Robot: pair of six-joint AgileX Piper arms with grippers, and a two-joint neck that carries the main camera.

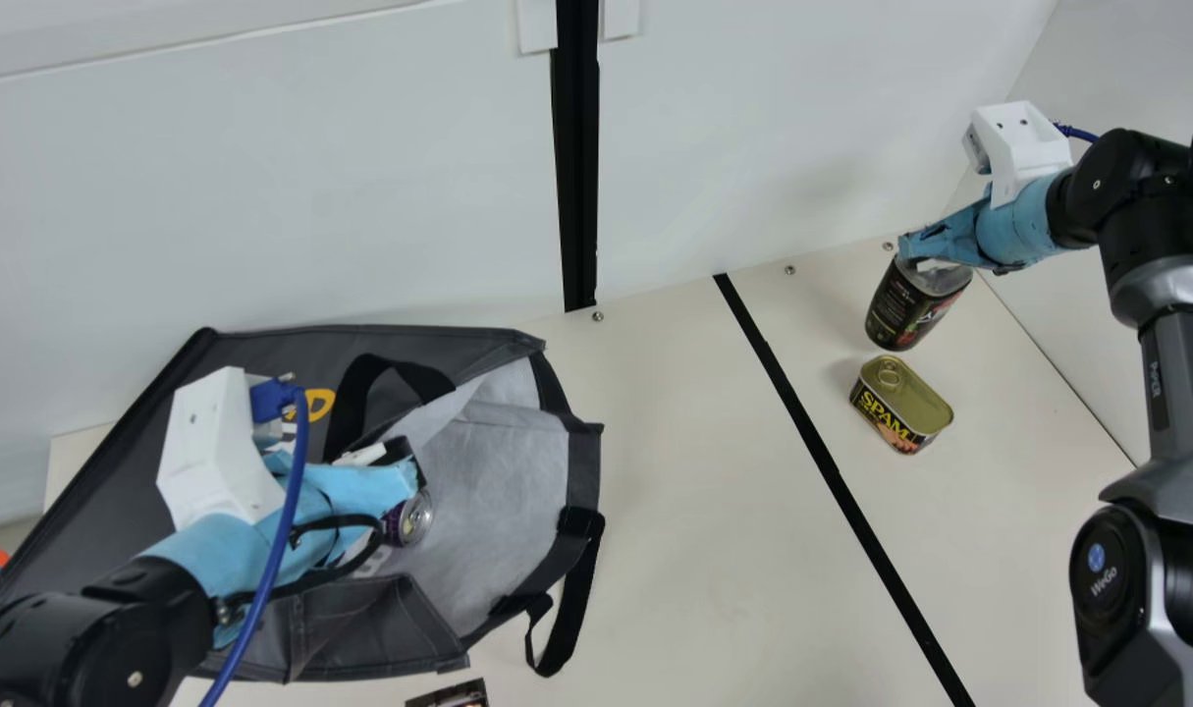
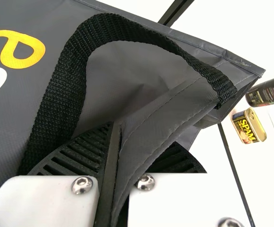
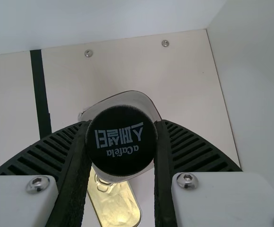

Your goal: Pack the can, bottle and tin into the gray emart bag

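Can (image 1: 411, 518) lies in the bag (image 1: 503, 471); bottle (image 1: 908, 306) and tin (image 1: 902, 405) need packing. Right gripper (image 3: 122, 124) clasps the bottle, left gripper (image 2: 118, 128) pinches the bag.

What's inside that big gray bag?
A dark purple can, partly visible, lies inside the gray bag. The left gripper hides part of the opening; whatever is behind it can't be seen.
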